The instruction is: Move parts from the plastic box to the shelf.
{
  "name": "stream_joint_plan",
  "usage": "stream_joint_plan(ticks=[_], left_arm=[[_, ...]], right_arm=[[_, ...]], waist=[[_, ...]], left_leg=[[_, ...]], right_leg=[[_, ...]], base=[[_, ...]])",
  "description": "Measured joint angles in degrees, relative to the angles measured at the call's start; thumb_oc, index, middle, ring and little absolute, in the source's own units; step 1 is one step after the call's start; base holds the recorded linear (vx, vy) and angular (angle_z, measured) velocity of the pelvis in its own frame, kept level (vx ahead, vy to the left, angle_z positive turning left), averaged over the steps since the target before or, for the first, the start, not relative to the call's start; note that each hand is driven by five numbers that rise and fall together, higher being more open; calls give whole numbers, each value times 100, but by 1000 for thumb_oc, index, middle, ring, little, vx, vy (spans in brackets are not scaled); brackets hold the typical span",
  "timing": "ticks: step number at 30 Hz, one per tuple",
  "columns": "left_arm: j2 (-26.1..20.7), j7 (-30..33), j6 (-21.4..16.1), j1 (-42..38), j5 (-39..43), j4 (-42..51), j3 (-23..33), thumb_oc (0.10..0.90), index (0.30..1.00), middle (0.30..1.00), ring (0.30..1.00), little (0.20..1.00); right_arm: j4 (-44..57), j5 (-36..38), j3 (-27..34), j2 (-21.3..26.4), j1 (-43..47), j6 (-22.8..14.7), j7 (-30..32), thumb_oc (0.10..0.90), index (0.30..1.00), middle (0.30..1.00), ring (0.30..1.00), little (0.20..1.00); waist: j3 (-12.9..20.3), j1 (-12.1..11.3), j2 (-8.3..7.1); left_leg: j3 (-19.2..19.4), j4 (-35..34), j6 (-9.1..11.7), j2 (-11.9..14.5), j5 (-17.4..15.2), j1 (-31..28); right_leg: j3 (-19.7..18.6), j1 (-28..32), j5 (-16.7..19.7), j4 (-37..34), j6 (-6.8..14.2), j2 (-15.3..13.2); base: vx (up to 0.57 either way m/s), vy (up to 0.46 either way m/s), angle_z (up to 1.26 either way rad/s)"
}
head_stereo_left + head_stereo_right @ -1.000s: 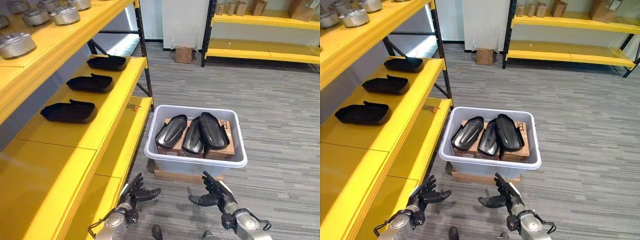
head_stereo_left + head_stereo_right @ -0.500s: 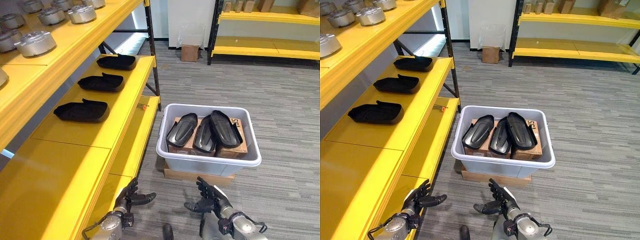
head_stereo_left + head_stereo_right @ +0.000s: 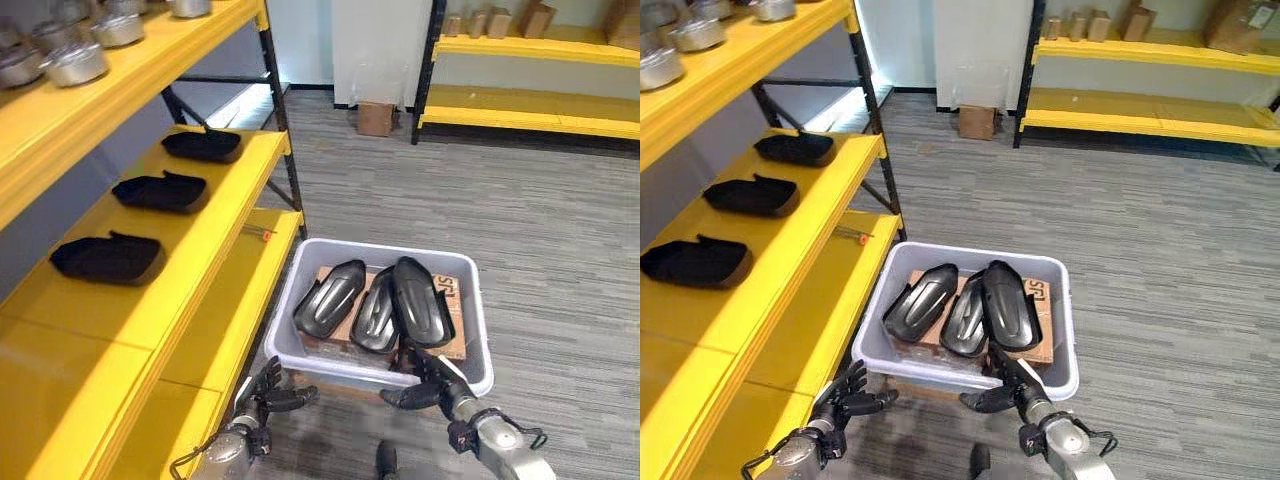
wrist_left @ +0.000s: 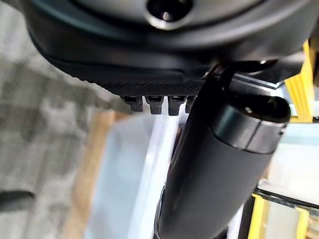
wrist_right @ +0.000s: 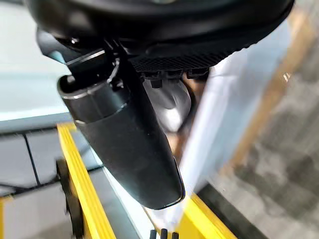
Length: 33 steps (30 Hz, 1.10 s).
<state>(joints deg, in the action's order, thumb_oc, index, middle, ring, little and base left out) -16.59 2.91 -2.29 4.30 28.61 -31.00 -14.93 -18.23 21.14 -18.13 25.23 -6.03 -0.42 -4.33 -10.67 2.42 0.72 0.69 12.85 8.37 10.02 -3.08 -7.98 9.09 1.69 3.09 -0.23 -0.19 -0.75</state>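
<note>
Three glossy black moulded plastic parts (image 3: 375, 305) lie side by side on a brown cardboard box inside the pale grey plastic box (image 3: 478, 340) on the floor beside the yellow metal shelf (image 3: 200, 235). Three more matte black parts (image 3: 108, 258) sit in a row on the shelf. The left robot hand (image 3: 268, 388) and right robot hand (image 3: 430, 380) hover empty, fingers spread apart, near the box's front rim.

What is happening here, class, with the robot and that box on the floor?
The robot's left hand and right hand hover open at the near rim of a pale grey plastic box, holding nothing. Three glossy black moulded parts lie in it on a brown cardboard carton. Three matt black parts sit on the yellow shelf.
</note>
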Motion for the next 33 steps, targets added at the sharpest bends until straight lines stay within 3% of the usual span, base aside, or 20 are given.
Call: stream_joint_plan(ticks=[3,4,5,7,9,10,11,14,16,18,21,22,23,25,27,28,29,33], left_arm=[[-1,10,-11,21,26,-3,4,900,1000,1000,1000,1000],[33,3,-10,16,29,-14,50,900,1000,1000,1000,1000],[57,16,-10,35,30,-12,90,900,1000,1000,1000,1000],[65,3,-8,34,32,-4,99,900,1000,1000,1000,1000],[103,1,-9,-50,30,-11,95,900,1000,1000,1000,1000],[106,-1,-12,-95,30,-21,108,900,1000,1000,1000,1000],[103,6,-12,-80,30,-23,110,900,1000,1000,1000,1000],[95,12,-31,-7,22,-32,101,900,1000,1000,1000,1000],[87,7,-30,-8,21,-20,107,900,1000,1000,1000,1000],[83,6,-25,83,21,-21,116,900,1000,1000,1000,1000],[98,-52,-23,141,21,9,103,900,1000,1000,1000,1000],[98,-106,-21,106,19,11,103,900,1000,1000,1000,1000],[100,-112,-21,80,19,12,104,900,1000,1000,1000,1000],[99,-111,-22,59,-4,32,104,900,1000,1000,1000,1000],[29,-108,-18,131,-36,160,117,900,1000,1000,1000,1000],[-15,-105,-21,158,-43,235,124,900,1000,1000,1000,1000],[-149,-107,-22,143,-79,297,155,900,1000,1000,1000,1000],[-308,-109,-26,198,-193,614,340,900,1000,1000,1000,1000]], right_arm=[[3,32,-23,0,-44,2,-1,900,1000,1000,1000,1000],[1,34,-21,7,-78,0,-16,900,1000,1000,1000,1000],[-10,33,-43,3,-94,26,-11,900,1000,1000,1000,1000],[-4,33,-79,13,-119,34,15,900,1000,1000,1000,1000],[-5,33,-80,42,-121,47,46,900,1000,1000,1000,1000],[11,35,-71,40,-133,57,54,900,1000,1000,1000,1000],[13,36,-72,43,-112,54,54,900,1000,1000,1000,1000],[121,133,-15,101,-128,-17,66,900,1000,1000,1000,1000],[244,156,60,164,-214,-19,55,900,1000,1000,1000,1000],[360,157,94,151,-240,-22,39,900,1000,1000,1000,1000],[662,157,218,180,-322,-56,-31,900,1000,1000,1000,1000],[758,157,260,167,-326,-57,-43,900,1000,1000,1000,1000],[800,158,277,141,-325,-59,-49,900,1000,1000,1000,1000],[914,157,279,124,-343,-58,-148,900,1000,1000,1000,1000],[1218,157,324,113,-451,-67,-201,900,1000,1000,1000,1000],[1320,157,332,113,-476,-73,-222,900,1000,1000,1000,1000],[1449,155,340,85,-527,-91,-306,900,1000,1000,1000,1000],[1831,154,563,117,-898,-102,-397,900,1000,1000,1000,1000]], waist=[[16,-24,-8],[13,-8,16],[10,-31,14],[-4,-83,-38],[-74,-106,-137],[-82,-154,-163],[-82,-179,-162],[-95,-236,-85],[-111,-242,0],[-114,-271,73],[-120,-104,282],[-147,-65,307],[-162,-106,281],[-186,-132,146],[-186,-150,118],[-187,-168,118],[-179,-235,58],[-188,-242,-13]], left_leg=[[-139,1001,118,144,131,400],[-75,1377,219,209,343,597],[-41,1580,120,234,424,671],[37,1811,126,273,385,865],[196,1282,123,298,285,1029],[382,-261,102,437,296,848],[363,-554,133,505,413,890],[329,-1464,286,724,884,1000],[346,-1730,234,685,1111,958],[353,-1767,217,670,1145,748],[460,-1771,110,614,1209,369],[625,-1752,43,557,1013,345],[714,-1748,40,485,980,334],[926,-1746,-169,153,862,225],[1098,-1750,-334,-78,753,164],[1174,-1750,-366,-118,735,173],[1315,-1747,-433,-246,704,150],[1393,-1748,-526,-392,650,101]], right_leg=[[-52,38,-106,121,-267,124],[-23,-3,-272,251,-385,203],[-70,58,-276,284,-429,228],[-118,132,-286,228,-492,245],[-178,196,-310,90,-523,255],[-95,314,-198,-90,-571,288],[-89,309,-192,-86,-580,327],[-175,379,-267,-168,-418,486],[-181,376,-252,-211,-407,519],[-353,493,-192,-277,-325,549],[-454,469,-149,-268,-196,513],[-472,404,-156,-206,-89,438],[-529,336,-192,-114,-3,347],[-521,190,-380,175,199,-58],[-673,85,-462,276,347,-305],[-668,68,-462,286,357,-376],[-631,32,-328,215,501,-540],[-705,93,-153,102,597,-667]], base=[[182,-199,-19],[89,-62,-11],[162,-70,-10],[95,2,-8],[153,90,21],[218,202,15],[135,140,-16],[143,187,-17],[110,174,-4],[117,223,-33],[109,241,-19],[66,227,-18],[45,158,-30],[38,222,-32],[17,167,-31],[16,159,-55],[20,207,-47],[11,107,-17]])
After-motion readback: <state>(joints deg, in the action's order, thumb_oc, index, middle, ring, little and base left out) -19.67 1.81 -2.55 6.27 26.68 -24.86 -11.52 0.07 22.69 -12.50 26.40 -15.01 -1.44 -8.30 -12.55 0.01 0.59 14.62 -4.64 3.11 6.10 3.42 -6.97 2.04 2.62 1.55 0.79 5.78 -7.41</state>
